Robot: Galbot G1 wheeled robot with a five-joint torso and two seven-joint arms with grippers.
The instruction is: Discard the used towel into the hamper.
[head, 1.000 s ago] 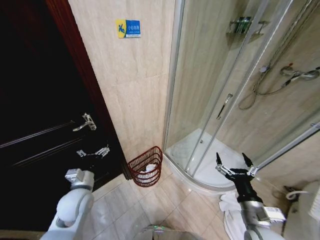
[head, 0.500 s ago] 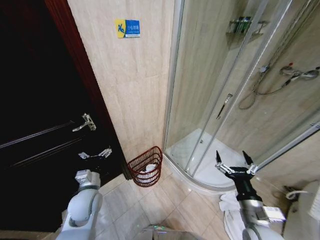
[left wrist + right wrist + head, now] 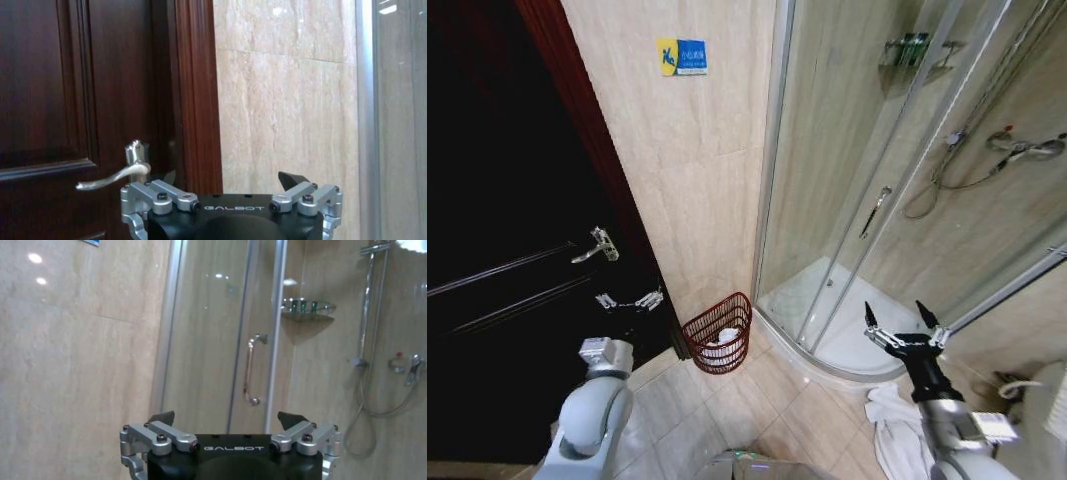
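Lower the right gripper [image 3: 904, 322], jaws wide and empty, to the white towel [image 3: 889, 425] at lower right; then carry to the hamper [image 3: 720, 333] at centre. Left gripper [image 3: 630, 300] wide too, idle by the door.

Three eyes on my bathroom corner

My head camera looks forward and down from high up, taking in the dark door [image 3: 507, 250], the tiled wall [image 3: 687, 180] and the shower enclosure [image 3: 887, 200] from well back. My left wrist camera faces level over my left gripper [image 3: 230, 179], near the door handle [image 3: 113, 175] and that same wall. My right wrist camera faces over my right gripper [image 3: 227, 419] toward the wall and shower, which the head view shares.
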